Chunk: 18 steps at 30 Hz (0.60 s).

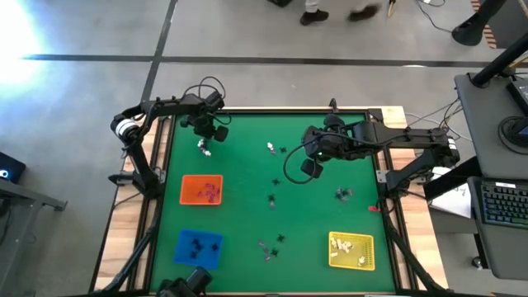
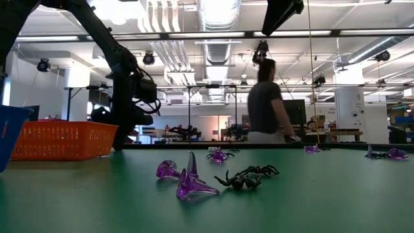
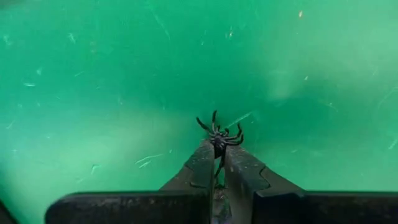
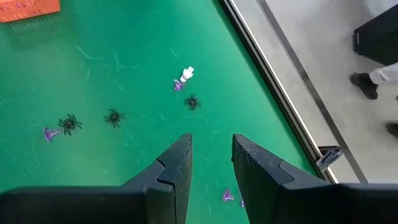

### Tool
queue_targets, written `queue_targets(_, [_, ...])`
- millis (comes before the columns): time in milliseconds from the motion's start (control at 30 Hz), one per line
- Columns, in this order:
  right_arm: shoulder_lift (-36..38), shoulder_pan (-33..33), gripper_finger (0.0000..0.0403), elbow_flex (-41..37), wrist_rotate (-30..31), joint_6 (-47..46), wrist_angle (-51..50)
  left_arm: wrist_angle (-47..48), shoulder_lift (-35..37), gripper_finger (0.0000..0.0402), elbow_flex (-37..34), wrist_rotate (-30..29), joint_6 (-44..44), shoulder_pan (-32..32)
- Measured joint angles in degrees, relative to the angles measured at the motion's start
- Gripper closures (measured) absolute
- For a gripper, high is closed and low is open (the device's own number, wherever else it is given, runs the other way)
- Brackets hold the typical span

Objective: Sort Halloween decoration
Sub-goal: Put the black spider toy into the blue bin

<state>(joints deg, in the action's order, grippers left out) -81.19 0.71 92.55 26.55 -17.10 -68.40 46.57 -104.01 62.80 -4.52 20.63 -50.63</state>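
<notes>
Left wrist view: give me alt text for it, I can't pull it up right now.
The left gripper is shut on a small black spider, pinched between its two dark fingertips just above the green table. A partly hidden purple trinket also lies on the mat in this view.

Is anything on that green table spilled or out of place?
Yes: tiny purple, black and white trinkets lie scattered loose across the green table, outside the trays. The left gripper is shut on one small black plastic spider.

An orange tray sits near the table's left edge, a blue tray and yellow tray toward its near corners.
</notes>
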Motion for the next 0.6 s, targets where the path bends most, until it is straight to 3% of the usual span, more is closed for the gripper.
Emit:
queue_targets(400, [0.00,0.00,0.0296,0.00,0.38,0.09,0.17,6.04,2.19,0.0401,3.57,1.11,-3.63,2.06])
queue_targets(600, [0.00,0.00,0.0296,-0.09,0.46,0.11,0.13,7.98,6.96,0.0401,5.10,5.13,-4.06,6.12])
